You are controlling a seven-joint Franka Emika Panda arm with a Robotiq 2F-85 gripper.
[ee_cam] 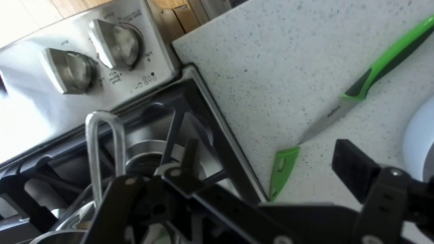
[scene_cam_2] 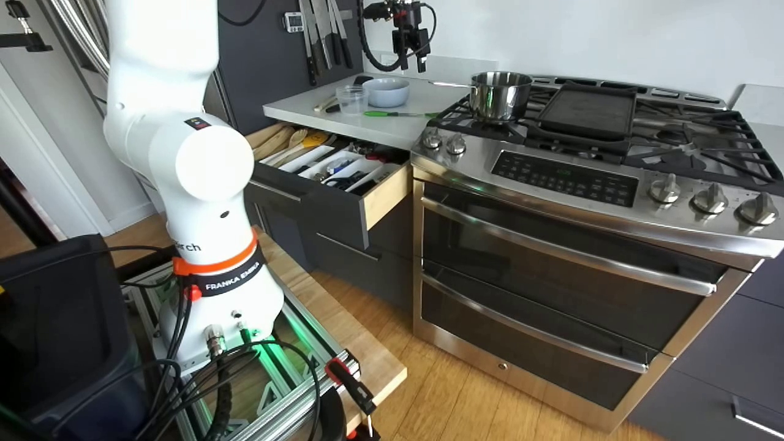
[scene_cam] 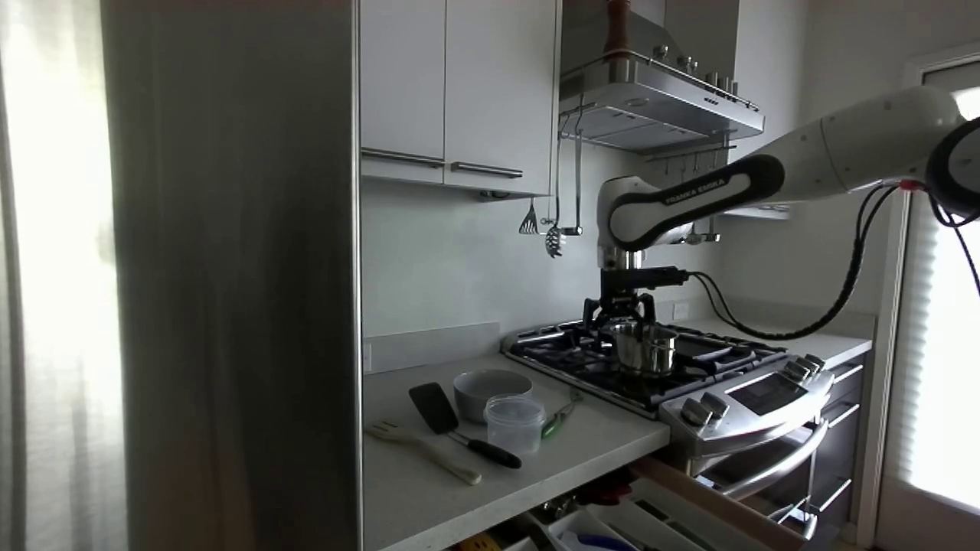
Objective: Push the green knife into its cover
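"FRANKA EMIKA" on arm link (scene_cam: pixel 694 194) and black base band (scene_cam_2: pixel 231 280); "Lite" beside range knobs (ee_cam: pixel 123 49); paring-knife blade (ee_cam: pixel 324 120) lettering illegible

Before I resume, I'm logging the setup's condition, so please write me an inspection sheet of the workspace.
Surface: pale speckled counter beside the stove.
Job's things: green knife, blade bare; its tip lies by the wide end of the green cover, contact unclear.
Clutter: bowl, clear tub, black spatula and wooden fork share the counter.
Jaws: open, holding nothing.
Cables: black cable hangs in a loop below the arm.
Surroundings: metal pot on the stove; drawer open; knives hang past the counter's end.
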